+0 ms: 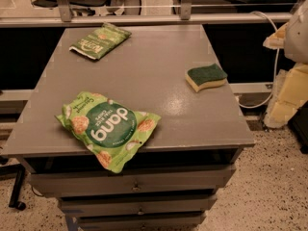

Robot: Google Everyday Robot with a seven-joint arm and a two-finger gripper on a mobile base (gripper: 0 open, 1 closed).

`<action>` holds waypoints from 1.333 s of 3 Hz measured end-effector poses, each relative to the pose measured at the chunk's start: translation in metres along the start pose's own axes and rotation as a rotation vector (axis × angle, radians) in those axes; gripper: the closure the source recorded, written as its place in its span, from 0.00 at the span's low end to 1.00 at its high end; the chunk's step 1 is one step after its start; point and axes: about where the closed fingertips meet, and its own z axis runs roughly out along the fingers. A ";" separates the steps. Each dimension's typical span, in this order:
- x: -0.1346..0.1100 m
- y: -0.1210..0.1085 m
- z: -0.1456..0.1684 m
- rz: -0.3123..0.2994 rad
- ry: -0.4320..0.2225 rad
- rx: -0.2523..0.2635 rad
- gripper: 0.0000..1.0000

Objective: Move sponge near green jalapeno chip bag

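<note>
The sponge [206, 77], dark green on top over a pale yellow base, lies flat near the right edge of the grey cabinet top [144, 71]. The green jalapeno chip bag [99, 40], small and olive green, lies flat at the far left corner. The two are far apart across the top. My gripper [283, 36] shows as a pale shape at the right edge of the view. It is off the table, above and to the right of the sponge, and holds nothing that I can see.
A bigger lime-green "dang" bag [108, 128] lies at the front left and overhangs the front edge. Drawers [134, 182] sit below the top. A rail [144, 19] runs behind it. A cable [274, 76] and yellow foam [288, 95] are at the right.
</note>
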 end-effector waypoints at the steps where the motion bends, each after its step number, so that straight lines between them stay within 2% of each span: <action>1: 0.000 0.000 0.000 0.000 0.000 0.000 0.00; 2: -0.001 -0.002 0.004 0.003 -0.019 0.002 0.00; 3: -0.010 -0.014 0.033 0.022 -0.090 -0.012 0.00; 4: -0.028 -0.042 0.063 0.030 -0.184 0.000 0.00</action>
